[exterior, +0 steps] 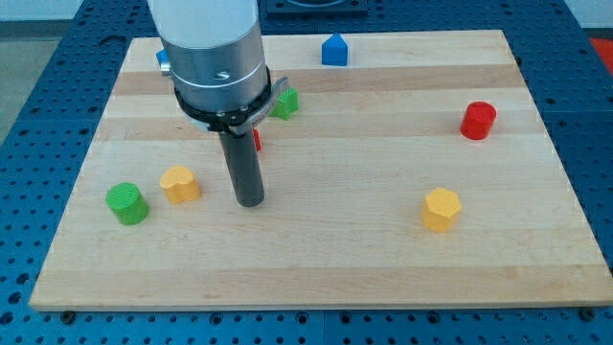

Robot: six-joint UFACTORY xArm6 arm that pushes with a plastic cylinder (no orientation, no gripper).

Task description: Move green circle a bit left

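The green circle (pixel 126 203) is a short green cylinder near the board's left edge, low in the view. My tip (pixel 250 201) rests on the board to the right of it, at about the same height in the view. A yellow block (pixel 179 183) lies between the green circle and my tip, slightly higher in the view. The tip touches no block.
A yellow hexagon (pixel 442 209) lies at the lower right. A red cylinder (pixel 478 121) is at the right. A blue house-shaped block (pixel 333 50) is at the top. A green block (pixel 284 103), a red block (pixel 256 140) and a blue block (pixel 163 59) are partly hidden by the arm.
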